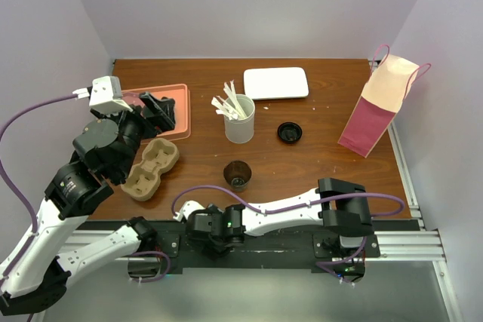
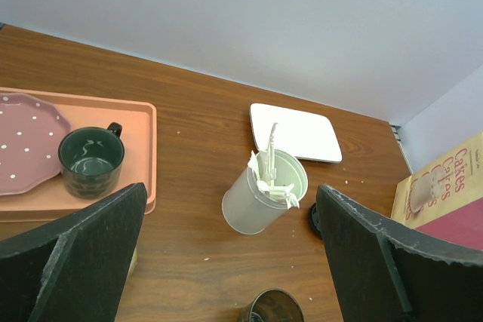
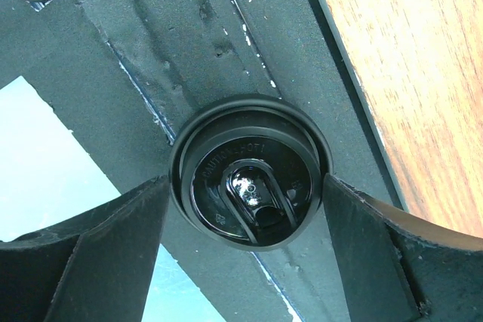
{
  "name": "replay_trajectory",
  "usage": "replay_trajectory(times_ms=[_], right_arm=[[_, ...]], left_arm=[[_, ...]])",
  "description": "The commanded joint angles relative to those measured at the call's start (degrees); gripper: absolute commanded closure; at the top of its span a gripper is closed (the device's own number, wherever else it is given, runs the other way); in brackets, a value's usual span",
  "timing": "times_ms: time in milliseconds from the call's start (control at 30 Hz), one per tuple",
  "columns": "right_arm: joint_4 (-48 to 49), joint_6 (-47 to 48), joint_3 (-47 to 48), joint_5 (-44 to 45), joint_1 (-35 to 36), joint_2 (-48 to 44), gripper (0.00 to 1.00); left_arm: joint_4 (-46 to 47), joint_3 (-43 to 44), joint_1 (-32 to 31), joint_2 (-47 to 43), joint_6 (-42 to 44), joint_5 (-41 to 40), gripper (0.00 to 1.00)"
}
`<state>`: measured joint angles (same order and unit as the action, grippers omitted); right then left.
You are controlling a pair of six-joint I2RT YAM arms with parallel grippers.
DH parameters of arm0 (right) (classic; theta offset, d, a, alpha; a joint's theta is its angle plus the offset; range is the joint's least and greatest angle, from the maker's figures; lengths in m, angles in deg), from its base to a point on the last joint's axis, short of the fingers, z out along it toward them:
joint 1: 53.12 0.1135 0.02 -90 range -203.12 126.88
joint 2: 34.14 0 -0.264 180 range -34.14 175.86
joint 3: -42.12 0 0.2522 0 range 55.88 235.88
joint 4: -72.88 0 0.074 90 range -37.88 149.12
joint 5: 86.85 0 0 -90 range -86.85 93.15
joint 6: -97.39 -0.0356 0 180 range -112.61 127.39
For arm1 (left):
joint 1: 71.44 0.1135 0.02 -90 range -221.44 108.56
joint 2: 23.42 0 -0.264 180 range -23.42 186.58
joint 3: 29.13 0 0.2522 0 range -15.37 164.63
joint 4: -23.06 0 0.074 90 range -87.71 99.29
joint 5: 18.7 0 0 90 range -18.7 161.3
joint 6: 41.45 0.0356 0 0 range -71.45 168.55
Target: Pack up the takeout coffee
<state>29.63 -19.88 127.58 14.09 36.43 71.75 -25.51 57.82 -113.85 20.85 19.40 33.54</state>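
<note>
The right gripper hugs the black lid. I think the lid should stay flat and land straight on the open cup, middle of the frame. The left gripper is wide and empty.

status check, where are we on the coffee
Left gripper open above tray. Right gripper shut on black lid at near edge. Coffee cup unlidded, mid-table. Nothing blocking it.

On the tabletop, the cup of stirrers stands at the centre. The rectangular plate lies behind it, the coffee cup before it, the cup carrier left, the paper bag right.
</note>
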Motion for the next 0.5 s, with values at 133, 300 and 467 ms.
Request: replay_trajectory(times_ms=[133, 300, 467], right_arm=[[-0.38, -0.33, 1.77, 1.98, -0.26, 0.02, 0.06], [-1.27, 0.55, 3.53, 2.25, -0.26, 0.37, 0.04], [-0.83, 0.2, 2.83, 1.45, -0.17, 0.73, 0.05]], left_arm=[[3.08, -0.5, 0.05, 0.11, 1.46, -0.56, 0.0], [3.34, -0.41, -0.04, 0.11, 1.9, -0.47, 0.0], [3.87, -0.5, -0.04, 0.2, 2.34, -0.74, 0.0]])
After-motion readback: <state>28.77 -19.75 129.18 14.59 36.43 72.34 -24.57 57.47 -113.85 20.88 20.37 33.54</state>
